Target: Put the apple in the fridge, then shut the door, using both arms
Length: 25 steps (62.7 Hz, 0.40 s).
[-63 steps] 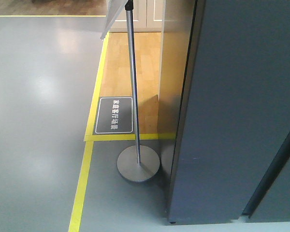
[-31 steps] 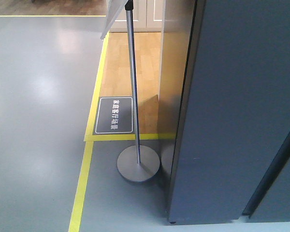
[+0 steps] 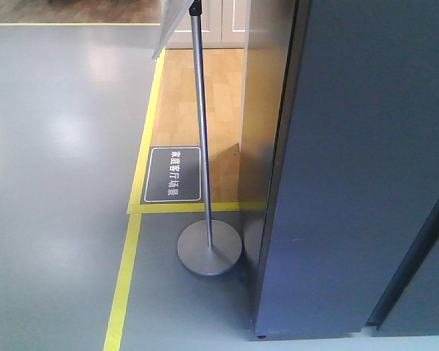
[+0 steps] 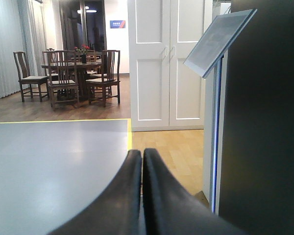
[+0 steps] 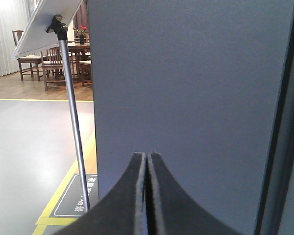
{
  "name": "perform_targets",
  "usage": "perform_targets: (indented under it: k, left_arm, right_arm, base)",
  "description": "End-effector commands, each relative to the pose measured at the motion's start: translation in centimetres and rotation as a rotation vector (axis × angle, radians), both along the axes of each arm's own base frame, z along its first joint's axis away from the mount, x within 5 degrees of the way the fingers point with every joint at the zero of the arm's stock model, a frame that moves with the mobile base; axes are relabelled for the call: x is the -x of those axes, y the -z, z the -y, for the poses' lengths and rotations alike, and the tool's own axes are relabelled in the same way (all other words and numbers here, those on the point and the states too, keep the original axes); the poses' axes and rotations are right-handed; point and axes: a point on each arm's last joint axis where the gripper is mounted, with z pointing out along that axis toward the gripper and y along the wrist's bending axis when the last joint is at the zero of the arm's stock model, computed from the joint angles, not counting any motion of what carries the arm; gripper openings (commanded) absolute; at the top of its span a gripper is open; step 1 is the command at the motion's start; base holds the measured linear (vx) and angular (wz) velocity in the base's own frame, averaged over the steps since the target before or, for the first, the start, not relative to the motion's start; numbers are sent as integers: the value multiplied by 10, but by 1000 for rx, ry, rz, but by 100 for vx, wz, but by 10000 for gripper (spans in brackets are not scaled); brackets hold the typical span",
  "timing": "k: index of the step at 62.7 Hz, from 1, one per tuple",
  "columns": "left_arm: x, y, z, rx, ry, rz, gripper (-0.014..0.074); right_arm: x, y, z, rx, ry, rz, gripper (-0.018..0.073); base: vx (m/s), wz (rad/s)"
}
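**Both grippers pressed shut and empty beside the grey fridge**

The front view shows only floor-level things: the fridge (image 3: 358, 168) as a tall dark grey slab filling the right side, one sign stand (image 3: 202, 131) on a round base just to its left, one dark floor plaque (image 3: 173, 174) with white characters, and yellow floor tape (image 3: 124, 285) edging a strip of wooden flooring. Neither arm appears there.

The left wrist view adds the room beyond — a white double door (image 4: 166, 63), a dining set of dark chairs (image 4: 63, 73), the stand's tilted sign panel. The left gripper (image 4: 141, 155) has its two fingers pressed together, holding nothing.

The right wrist view faces the fridge's grey panel close up; the right gripper (image 5: 147, 157) likewise has its two fingers together, nothing between them.

The apple appears in none of the three views — where it is cannot be told.
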Motion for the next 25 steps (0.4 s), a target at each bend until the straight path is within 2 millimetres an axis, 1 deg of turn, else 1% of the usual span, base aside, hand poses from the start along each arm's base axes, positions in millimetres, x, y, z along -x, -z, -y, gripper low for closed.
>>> perform_targets:
  k: [1, 25]
  left_arm:
    - [1, 0, 0, 12, -1, 63, -6]
    - [1, 0, 0, 12, -1, 63, -6]
  right_arm:
    - [1, -4, 0, -2, -5, 85, -3]
    - [1, -4, 0, -2, -5, 83, -3]
  base:
    - [0, 0]
    - [0, 0]
